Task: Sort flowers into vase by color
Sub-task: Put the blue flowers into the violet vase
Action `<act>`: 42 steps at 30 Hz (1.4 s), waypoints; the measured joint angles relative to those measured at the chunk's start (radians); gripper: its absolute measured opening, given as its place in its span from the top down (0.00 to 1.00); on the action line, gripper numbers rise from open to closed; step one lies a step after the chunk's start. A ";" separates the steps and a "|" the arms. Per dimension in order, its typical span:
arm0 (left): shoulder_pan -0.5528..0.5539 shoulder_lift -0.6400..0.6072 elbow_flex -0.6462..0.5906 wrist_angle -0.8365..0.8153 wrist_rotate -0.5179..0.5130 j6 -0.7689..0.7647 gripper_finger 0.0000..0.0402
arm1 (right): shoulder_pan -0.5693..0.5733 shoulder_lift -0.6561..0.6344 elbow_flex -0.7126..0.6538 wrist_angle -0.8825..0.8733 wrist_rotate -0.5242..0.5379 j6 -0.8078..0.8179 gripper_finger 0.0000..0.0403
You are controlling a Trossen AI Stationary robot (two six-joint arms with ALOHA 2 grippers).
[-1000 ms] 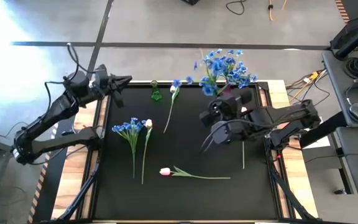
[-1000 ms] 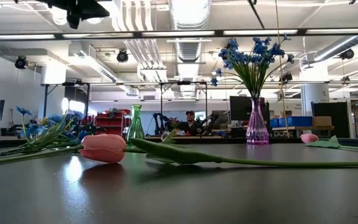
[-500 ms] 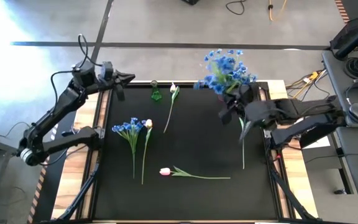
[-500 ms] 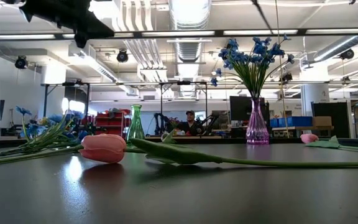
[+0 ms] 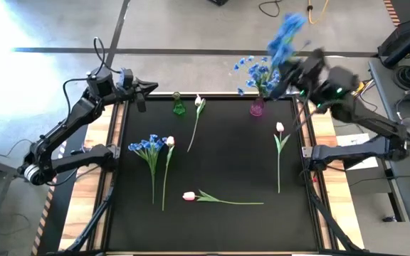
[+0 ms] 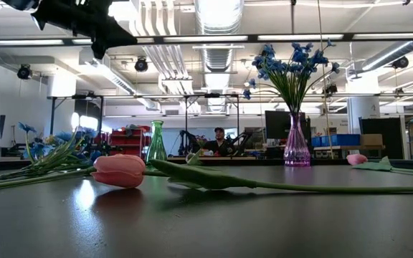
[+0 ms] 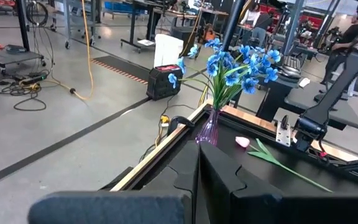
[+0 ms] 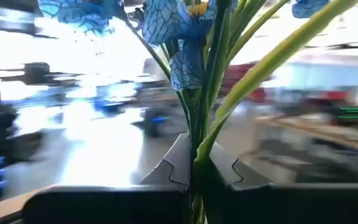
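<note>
My right gripper (image 5: pixel 297 65) is raised high over the table's far right corner, shut on a bunch of blue flowers (image 5: pixel 287 32) whose blossoms (image 8: pixel 166 25) stand beyond its fingers. Below it a purple vase (image 5: pixel 257 107) holds more blue flowers (image 5: pixel 256 71). A green vase (image 5: pixel 179 105) stands at the far edge. On the mat lie a white tulip (image 5: pixel 198 102), a blue bunch (image 5: pixel 147 146), a second white tulip (image 5: pixel 169 141) and two pink tulips (image 5: pixel 188 195) (image 5: pixel 279 128). My left gripper (image 5: pixel 144 89) is shut and empty, held high at the far left corner. My right gripper pinches the blue bunch's green stems (image 8: pixel 199 134) between its two fingers, well below the blossoms. The fingers lie along the stems. The bunch is lifted clear of the table and sticks out past the fingertips.
The purple vase with its blue flowers (image 6: pixel 295 72) and the green vase (image 6: pixel 156 143) stand upright at the far edge. The near pink tulip (image 6: pixel 119 170) lies across the mat's front with its long stem (image 6: pixel 300 186). Wooden rails (image 5: pixel 317 121) border the black mat.
My right gripper has risen still higher from over the mat's right half and swung toward the far right corner, carrying the blue bunch up with it. The pink tulip it stood over now shows. My left gripper has shifted slightly toward the far edge.
</note>
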 joint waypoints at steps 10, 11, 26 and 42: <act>0.000 0.005 0.000 -0.001 -0.043 0.003 1.00 | -0.502 0.112 -0.001 -0.010 -0.294 0.172 0.98; 0.000 0.005 0.000 -0.001 -0.044 0.003 1.00 | -0.552 0.125 -0.002 -0.008 -0.337 0.194 0.98; 0.000 0.006 0.000 -0.001 -0.046 0.014 1.00 | -0.749 0.197 -0.209 0.277 -0.565 0.422 0.98; 0.000 0.006 0.000 0.000 -0.071 0.024 1.00 | -0.748 -0.033 -0.577 0.477 -0.478 0.595 0.98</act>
